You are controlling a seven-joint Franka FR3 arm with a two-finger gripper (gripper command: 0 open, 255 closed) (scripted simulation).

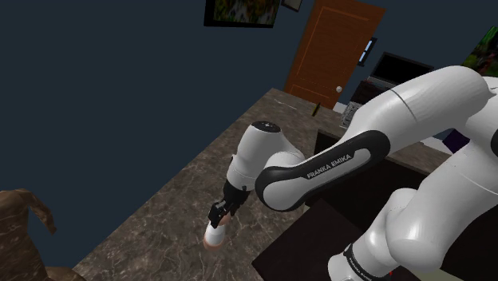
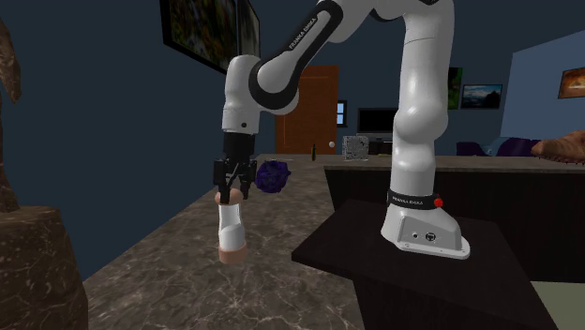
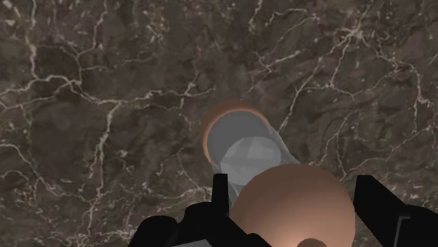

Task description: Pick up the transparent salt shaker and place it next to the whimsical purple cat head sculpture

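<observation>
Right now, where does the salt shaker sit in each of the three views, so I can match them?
Shoulder view: salt shaker, lower centre, under the gripper.
Second exterior view: left of centre, under the gripper.
Wrist view: directly ahead of the gripper, copper-coloured cap nearest.
Shared landmark: the dark veined counter beneath it.

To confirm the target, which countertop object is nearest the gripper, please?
The white, copper-ended salt shaker, directly under the gripper; the purple sculpture sits farther off.
</observation>
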